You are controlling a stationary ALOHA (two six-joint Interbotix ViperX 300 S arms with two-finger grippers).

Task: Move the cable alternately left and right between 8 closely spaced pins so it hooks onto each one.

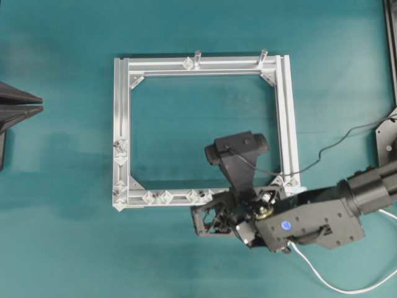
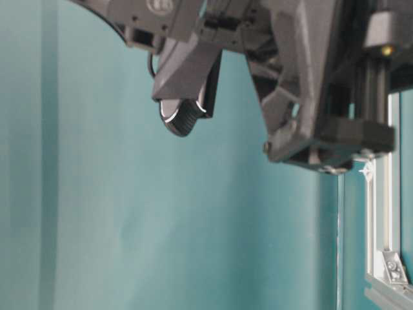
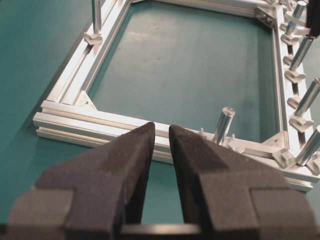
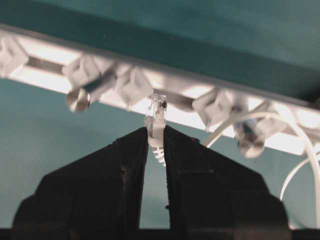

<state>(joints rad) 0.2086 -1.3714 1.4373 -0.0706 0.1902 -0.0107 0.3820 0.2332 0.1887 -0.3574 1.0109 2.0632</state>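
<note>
While the right gripper [image 4: 156, 131] pinches the clear ribbed plug of the thin white cable [image 4: 156, 122] between matte black pads, diamond-shaped pins [image 4: 132, 86] line the aluminium rail [image 4: 40, 70] at twelve o'clock.

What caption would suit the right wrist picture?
Right gripper pinching the white cable's clear plug just short of the pins on the aluminium rail.
</note>
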